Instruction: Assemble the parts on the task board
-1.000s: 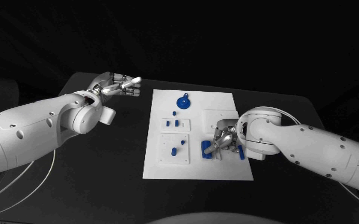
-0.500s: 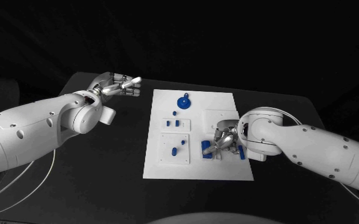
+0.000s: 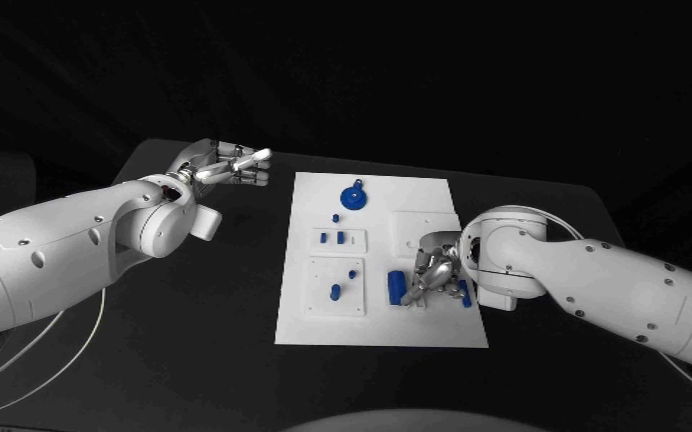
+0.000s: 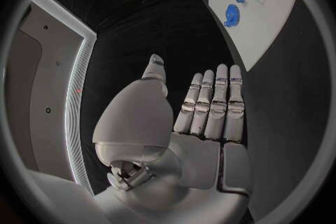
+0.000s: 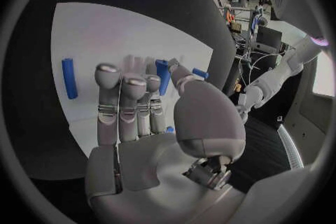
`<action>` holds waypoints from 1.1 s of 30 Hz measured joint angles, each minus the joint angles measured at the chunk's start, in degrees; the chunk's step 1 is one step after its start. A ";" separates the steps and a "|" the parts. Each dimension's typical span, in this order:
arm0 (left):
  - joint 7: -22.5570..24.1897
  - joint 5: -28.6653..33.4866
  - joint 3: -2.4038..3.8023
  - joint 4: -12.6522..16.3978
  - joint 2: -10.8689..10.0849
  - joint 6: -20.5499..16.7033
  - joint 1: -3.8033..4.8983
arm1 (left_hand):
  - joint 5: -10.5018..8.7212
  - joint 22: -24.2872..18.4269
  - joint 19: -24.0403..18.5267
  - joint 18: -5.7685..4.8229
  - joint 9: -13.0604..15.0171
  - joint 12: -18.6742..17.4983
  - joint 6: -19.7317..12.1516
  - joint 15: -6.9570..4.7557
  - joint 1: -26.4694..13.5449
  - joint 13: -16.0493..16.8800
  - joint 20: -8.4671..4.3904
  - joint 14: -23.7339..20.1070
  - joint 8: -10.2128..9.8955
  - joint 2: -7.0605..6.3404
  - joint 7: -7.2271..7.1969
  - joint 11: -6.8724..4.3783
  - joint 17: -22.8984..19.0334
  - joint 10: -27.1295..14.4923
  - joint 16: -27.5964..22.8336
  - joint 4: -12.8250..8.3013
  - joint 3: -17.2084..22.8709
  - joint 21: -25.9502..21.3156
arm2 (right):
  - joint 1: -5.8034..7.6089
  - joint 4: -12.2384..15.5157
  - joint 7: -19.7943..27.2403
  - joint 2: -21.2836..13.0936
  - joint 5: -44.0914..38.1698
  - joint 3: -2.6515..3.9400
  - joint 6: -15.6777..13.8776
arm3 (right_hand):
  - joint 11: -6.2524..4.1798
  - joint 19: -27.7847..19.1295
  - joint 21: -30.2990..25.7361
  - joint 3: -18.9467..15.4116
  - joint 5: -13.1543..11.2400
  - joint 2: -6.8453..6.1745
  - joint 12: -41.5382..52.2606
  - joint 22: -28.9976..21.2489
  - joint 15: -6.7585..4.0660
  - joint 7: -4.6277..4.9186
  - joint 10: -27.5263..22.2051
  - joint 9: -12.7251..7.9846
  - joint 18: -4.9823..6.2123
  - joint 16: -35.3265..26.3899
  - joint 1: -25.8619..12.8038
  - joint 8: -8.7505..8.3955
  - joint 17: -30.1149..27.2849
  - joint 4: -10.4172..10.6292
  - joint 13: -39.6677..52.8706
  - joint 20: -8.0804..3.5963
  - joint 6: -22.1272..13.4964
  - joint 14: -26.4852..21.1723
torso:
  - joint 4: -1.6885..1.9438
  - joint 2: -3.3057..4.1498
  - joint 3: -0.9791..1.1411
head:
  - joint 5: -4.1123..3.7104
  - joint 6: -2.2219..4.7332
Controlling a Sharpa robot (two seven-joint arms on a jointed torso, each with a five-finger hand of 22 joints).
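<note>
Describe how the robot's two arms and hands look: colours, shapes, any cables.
Both arms are smooth, rounded white shells with bulbous joints. The left arm has thin pale cables looping below it. Each ends in a light grey hand with silver metal finger joints: the left hand and right hand have segmented fingers and a large rounded grey thumb base.

Blue part (image 3: 401, 295) half-hidden under right hand (image 3: 428, 277)

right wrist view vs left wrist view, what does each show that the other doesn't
Right wrist view alone: the right hand over the board's near end, a blue bar lying beside its fingers and another blue piece at its fingertips. Left wrist view alone: the left hand, fingers straight and holding nothing, over bare table, and the round blue part. Both: the white task board.
</note>
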 measured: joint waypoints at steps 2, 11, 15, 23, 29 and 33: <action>-0.01 -0.02 0.00 -0.01 0.00 0.00 0.00 | 0.00 0.00 0.00 0.00 0.00 0.00 0.00 0.00 0.00 0.00 0.00 0.00 0.00 0.00 0.00 0.00 0.00 0.00 0.00 0.00 0.00 0.00 | -0.02 0.04 0.00 -0.03 0.02 0.00 0.29 | 0.00 0.00 0.00 -0.01 0.47 0.21 0.15 0.00 0.00 -0.12 0.00 -0.16 0.00 0.24 0.21 0.00 -0.01 -1.41 -0.01 0.00 0.11 0.00 | 0.01 -0.02 0.00 | 0.00 -0.01; -0.03 -0.07 0.00 -0.03 -0.03 0.00 0.00 | 0.00 0.00 0.00 0.00 0.00 0.00 0.00 0.00 0.00 0.00 0.00 0.00 0.00 0.00 0.00 0.00 0.00 0.00 0.00 0.00 0.00 0.00 | -0.09 0.06 0.00 0.01 0.03 0.01 0.96 | 0.00 0.00 0.00 -0.17 1.00 1.28 0.26 0.00 0.00 -0.21 0.00 -0.50 -0.01 0.24 -0.25 0.00 -0.14 -2.48 -0.06 0.00 0.19 0.00 | 0.02 -0.02 0.00 | 0.06 0.00; -0.04 -0.09 0.00 -0.03 -0.03 0.00 0.00 | 0.00 0.00 0.00 0.00 0.00 0.00 0.00 0.00 0.00 0.00 0.00 0.00 0.00 0.00 0.00 0.00 0.00 0.00 0.00 0.00 0.00 0.00 | -0.10 -0.04 0.00 0.11 0.01 0.01 0.92 | 0.00 0.00 0.00 -0.02 1.33 2.07 0.55 0.00 0.00 -0.21 0.00 -0.50 -0.01 0.46 -1.04 0.00 -0.17 -1.68 -0.07 0.00 0.19 0.00 | 0.02 -0.02 0.01 | 0.08 0.02; -0.05 -0.11 0.00 -0.04 -0.03 0.00 0.00 | 0.00 0.00 0.00 0.00 0.00 0.00 0.00 0.00 0.00 0.00 0.00 0.00 0.00 0.00 0.00 0.00 0.00 0.00 0.00 0.00 0.00 0.00 | -0.11 -0.47 -0.01 0.57 -0.17 0.01 0.41 | -0.21 0.00 0.28 0.86 1.78 4.30 0.75 0.00 0.00 -0.22 0.21 -0.40 -0.01 0.46 -1.61 0.00 -0.37 -1.82 -0.06 0.00 0.19 0.00 | 0.02 0.00 0.02 | 0.09 -0.03; -0.07 -0.12 0.00 -0.04 -0.02 0.01 0.00 | 0.00 0.00 0.00 0.00 0.00 0.00 0.00 0.00 0.00 0.00 0.00 0.00 0.00 0.00 0.00 0.00 0.00 0.00 0.00 0.00 0.00 0.00 | -0.21 -0.78 -0.02 0.91 -0.62 0.01 -0.06 | -0.21 -0.01 0.28 1.25 2.22 5.19 0.75 0.00 0.01 -0.41 0.21 -0.37 0.00 0.46 -2.06 0.00 -0.63 -5.96 -0.06 0.00 0.36 0.00 | 0.02 -0.01 0.02 | 0.09 -0.08; -0.08 -0.13 0.00 -0.06 -0.02 0.02 0.00 | 0.00 0.00 0.00 0.00 0.00 0.00 0.00 0.00 0.00 0.00 0.00 0.00 0.00 0.00 0.00 -0.01 0.00 0.00 0.00 0.00 0.00 0.00 | -0.29 -0.83 -0.02 1.01 -0.91 0.01 -0.40 | -0.21 -0.01 0.28 1.10 2.75 6.31 0.75 0.00 0.01 -0.42 0.21 -0.51 0.00 0.62 -3.18 0.00 -0.75 -6.59 -0.06 0.00 0.36 -0.01 | 0.02 -0.01 0.02 | 0.07 -0.12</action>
